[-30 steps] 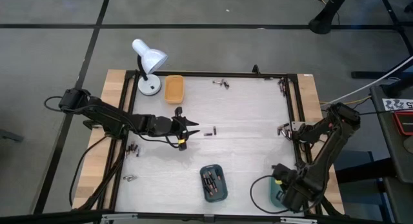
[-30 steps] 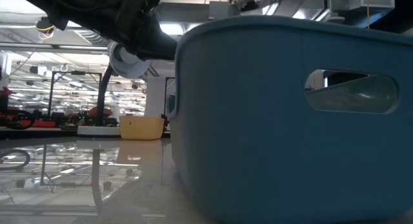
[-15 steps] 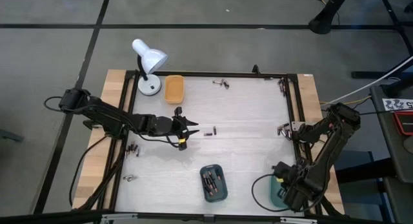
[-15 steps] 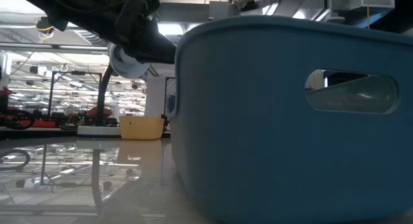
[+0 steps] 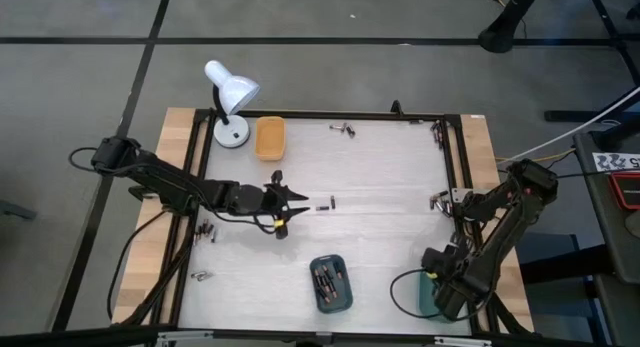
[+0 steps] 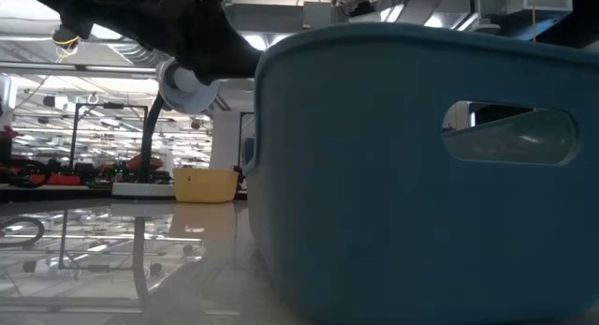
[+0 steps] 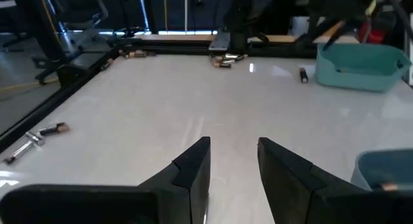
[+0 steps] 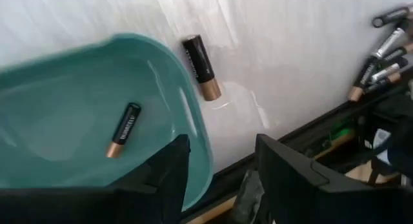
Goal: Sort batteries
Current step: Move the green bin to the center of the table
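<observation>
Fingers of left gripper (image 7: 233,161) apart, empty; right gripper (image 8: 219,161) also apart. We judge batteries (image 8: 201,66) stiff, slick, roll-prone — pinch mid-body.

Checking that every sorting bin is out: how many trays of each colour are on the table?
Orange tray: 1
Dark teal tray: 1
Green tray: 1
Total: 3 trays

One battery (image 8: 124,130) lies in the green tray (image 8: 58,75); another (image 8: 201,67) rests just outside — its rim close by.
</observation>
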Robot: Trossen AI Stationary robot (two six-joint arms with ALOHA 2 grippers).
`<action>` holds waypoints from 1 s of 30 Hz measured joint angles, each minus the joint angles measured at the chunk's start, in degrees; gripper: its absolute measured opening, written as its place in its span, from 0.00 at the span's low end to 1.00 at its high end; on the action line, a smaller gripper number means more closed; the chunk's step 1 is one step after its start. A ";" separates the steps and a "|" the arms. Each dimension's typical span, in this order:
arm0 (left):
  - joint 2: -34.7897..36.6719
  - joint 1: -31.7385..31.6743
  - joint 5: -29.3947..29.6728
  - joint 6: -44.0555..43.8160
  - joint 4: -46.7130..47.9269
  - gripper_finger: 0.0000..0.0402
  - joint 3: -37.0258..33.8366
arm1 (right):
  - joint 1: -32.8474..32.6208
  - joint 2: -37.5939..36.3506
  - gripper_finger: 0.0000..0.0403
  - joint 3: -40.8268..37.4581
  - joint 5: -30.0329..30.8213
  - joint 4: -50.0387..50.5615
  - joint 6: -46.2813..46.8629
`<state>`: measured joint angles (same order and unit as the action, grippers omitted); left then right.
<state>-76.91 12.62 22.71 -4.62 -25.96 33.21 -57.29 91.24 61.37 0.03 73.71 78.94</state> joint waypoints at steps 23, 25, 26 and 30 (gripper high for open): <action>-0.01 1.91 0.18 0.42 3.10 0.30 0.00 | 9.32 -0.02 0.43 -9.89 -1.14 -17.09 -20.77; -0.01 1.86 0.21 0.44 3.10 0.30 0.00 | 9.32 0.00 0.39 -10.56 -1.09 -17.59 -20.97; -0.01 1.87 0.20 0.40 3.10 0.30 0.00 | 9.32 -0.02 0.35 -10.70 -1.07 -17.50 -20.97; -0.01 1.92 0.16 -0.39 3.08 0.30 0.00 | 9.32 -0.02 0.17 -10.76 -1.11 -17.33 -22.37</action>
<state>-76.93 14.54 22.87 -5.01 -22.87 33.21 -47.97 91.22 50.61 -1.08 56.38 56.58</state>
